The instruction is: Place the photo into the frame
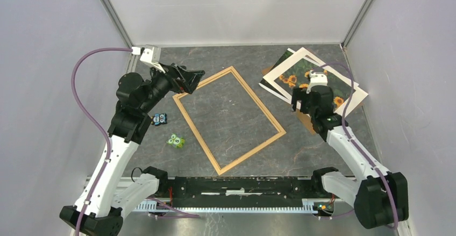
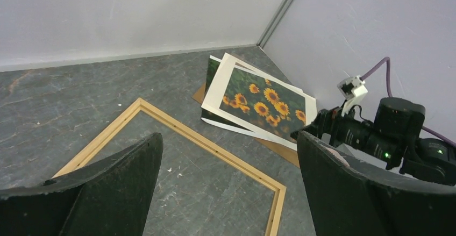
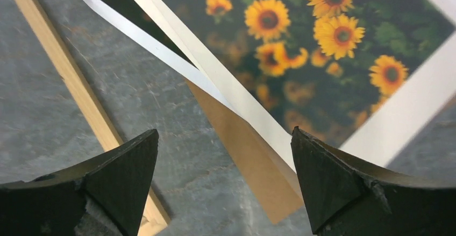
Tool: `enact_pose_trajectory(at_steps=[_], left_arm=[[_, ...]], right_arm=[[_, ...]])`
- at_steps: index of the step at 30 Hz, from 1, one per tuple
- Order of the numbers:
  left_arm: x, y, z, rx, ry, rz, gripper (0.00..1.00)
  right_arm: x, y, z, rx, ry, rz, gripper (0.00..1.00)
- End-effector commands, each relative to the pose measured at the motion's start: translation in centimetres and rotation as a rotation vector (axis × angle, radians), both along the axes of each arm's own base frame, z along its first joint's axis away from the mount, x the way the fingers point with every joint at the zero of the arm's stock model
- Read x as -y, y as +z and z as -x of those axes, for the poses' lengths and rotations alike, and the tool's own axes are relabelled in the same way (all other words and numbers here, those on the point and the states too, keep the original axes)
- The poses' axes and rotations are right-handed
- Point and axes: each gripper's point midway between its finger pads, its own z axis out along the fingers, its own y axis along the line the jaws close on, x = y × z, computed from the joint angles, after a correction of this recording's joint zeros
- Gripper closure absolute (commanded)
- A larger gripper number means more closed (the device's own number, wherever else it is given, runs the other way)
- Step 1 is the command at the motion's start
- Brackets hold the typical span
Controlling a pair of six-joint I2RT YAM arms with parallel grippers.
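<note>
The frame (image 1: pixel 258 99), thin light wood strips, lies flat on the grey table in the middle; it also shows in the left wrist view (image 2: pixel 215 150) and the right wrist view (image 3: pixel 70 80). The sunflower photo (image 1: pixel 293 77) lies face up at the back right on top of a second print and a brown backing board (image 1: pixel 307 122). My left gripper (image 1: pixel 194 81) is open and empty above the frame's far left corner (image 2: pixel 228 136). My right gripper (image 1: pixel 305 105) is open and empty over the photo's near corner and the board's corner (image 3: pixel 223 134). The photo (image 3: pixel 301 42) fills the upper right there.
Two small toy blocks, one blue (image 1: pixel 158 119) and one green (image 1: pixel 176 140), lie left of the frame. A second print's white edge (image 3: pixel 140 37) sticks out under the photo. Grey walls close the table at the back and sides. The backing board (image 3: pixel 253 161) pokes toward the frame.
</note>
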Motion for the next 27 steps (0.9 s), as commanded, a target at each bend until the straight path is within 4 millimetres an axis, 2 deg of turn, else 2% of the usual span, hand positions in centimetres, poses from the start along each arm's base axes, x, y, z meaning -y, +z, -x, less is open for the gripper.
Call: enact_pose_trajectory(at_steps=[1,4,7,9,13,19,24,27], left_arm=[[1.1,0.7,0.4,0.028,-0.05,0.006,0.0],[1.7,0.5,0.6,0.021,-0.063,0.006,0.0],[2.2,0.4,0.9,0.01,-0.074,0.015,0.0],[3.0,0.5,1.5,0.001,-0.104,0.031,0.0],[4.5,0.7,2.9,-0.007,-0.16,0.037,0.0],[4.9,0.7,4.6,0.01,-0.118,-0.064,0.0],[5.4,-0.4,5.6,-0.008,-0.046,-0.157,0.0],[4.3,-1.6,4.9,-0.033,0.094,-0.223,0.0]], right_arm=[[-3.0,1.8,-1.9,0.088,0.125,-0.358,0.02],[-1.6,1.2,-2.0,0.098,0.086,-0.473,0.02],[2.1,0.1,-1.5,0.123,-0.026,-0.588,0.03],[4.3,-0.4,-0.9,0.139,-0.092,-0.636,0.08],[8.3,-1.7,0.6,0.146,-0.234,-0.656,0.08],[13.4,-2.5,2.5,0.195,-0.423,-0.648,0.08],[15.0,-3.8,3.4,0.206,-0.496,-0.701,0.08],[14.1,-4.6,3.7,0.188,-0.475,-0.745,0.09]])
